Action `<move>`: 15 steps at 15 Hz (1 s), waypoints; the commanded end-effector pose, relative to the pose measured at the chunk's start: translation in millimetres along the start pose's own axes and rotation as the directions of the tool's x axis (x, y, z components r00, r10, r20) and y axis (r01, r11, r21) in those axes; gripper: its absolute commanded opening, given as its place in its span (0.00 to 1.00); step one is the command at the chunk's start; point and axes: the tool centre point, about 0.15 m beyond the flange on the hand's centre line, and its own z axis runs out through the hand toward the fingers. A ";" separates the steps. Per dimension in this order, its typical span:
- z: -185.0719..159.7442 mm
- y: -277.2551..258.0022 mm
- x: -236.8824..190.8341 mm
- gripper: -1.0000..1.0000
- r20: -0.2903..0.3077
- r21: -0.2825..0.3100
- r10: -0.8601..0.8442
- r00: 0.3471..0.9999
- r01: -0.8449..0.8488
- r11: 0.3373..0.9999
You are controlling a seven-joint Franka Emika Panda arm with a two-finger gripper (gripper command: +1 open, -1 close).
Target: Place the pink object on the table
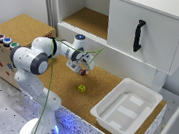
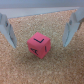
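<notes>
Exterior view: a white robot arm [image 1: 36, 58] reaches over a long table [image 1: 66, 86] topped with brown cork. Its gripper [image 1: 81, 69] hangs low above the cork, pointing downward. A small reddish spot shows at the fingertips, but it is too small to make out there. A yellow-green dotted cube [image 1: 81, 87] sits on the cork nearby, apart from the gripper and closer to the front edge. Toward the exterior view's right, a white plastic tray [image 1: 111, 121] rests on the table end. Behind the table stands a white cabinet [image 1: 137, 30] with a black handle [image 1: 138, 35] on its door and an open cork-lined shelf [image 1: 88, 22] beside it.

Wrist view: the pink object [image 2: 39, 44], a small cube with dark letter marks on its faces, lies on the cork surface. The two grey fingers [image 2: 71, 30] stand on either side of it, spread wide. The jaws are parted and neither finger touches the cube; clear cork shows between each finger and the cube's sides.
</notes>
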 end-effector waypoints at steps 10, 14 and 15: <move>-10.2 19.4 -1.4 1.00 -0.024 -0.014 0.006 1.000 -0.007 1.000; -23.0 85.9 -36.7 1.00 -0.007 -0.110 0.049 0.999 -0.050 0.993; -26.2 99.1 -46.5 1.00 -0.002 -0.116 0.046 0.999 -0.046 0.992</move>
